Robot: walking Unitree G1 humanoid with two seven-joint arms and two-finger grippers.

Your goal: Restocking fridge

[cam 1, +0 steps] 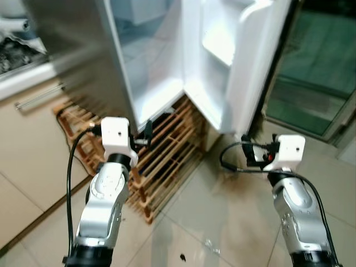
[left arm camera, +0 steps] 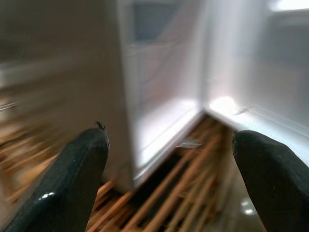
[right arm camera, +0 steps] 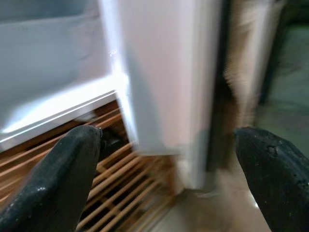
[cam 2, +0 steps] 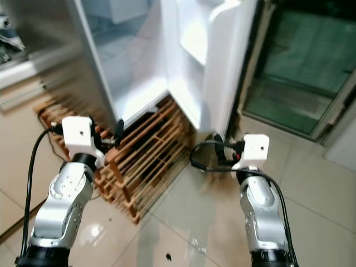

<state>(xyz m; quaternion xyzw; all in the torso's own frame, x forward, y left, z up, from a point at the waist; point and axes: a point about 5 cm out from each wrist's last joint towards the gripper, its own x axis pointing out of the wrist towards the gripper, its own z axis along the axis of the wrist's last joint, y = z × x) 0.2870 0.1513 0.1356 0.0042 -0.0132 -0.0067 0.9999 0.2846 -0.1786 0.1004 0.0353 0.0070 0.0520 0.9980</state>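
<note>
Bright fridge (cam 1: 167, 67) interior glare, dim surroundings, motion-blurred wrist views (especially edges)

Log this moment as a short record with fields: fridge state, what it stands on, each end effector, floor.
fridge: fridge stands open, lit inside; no food can be made out in it
door: fridge door swung out to the robot's right, white shelves on its inner side
base: wooden pallet under the fridge
left end effector: left end effector open, empty, aimed at the fridge's lower edge
right end effector: right end effector open, empty, aimed at the door's bottom corner
floor: glossy tiled floor
</note>
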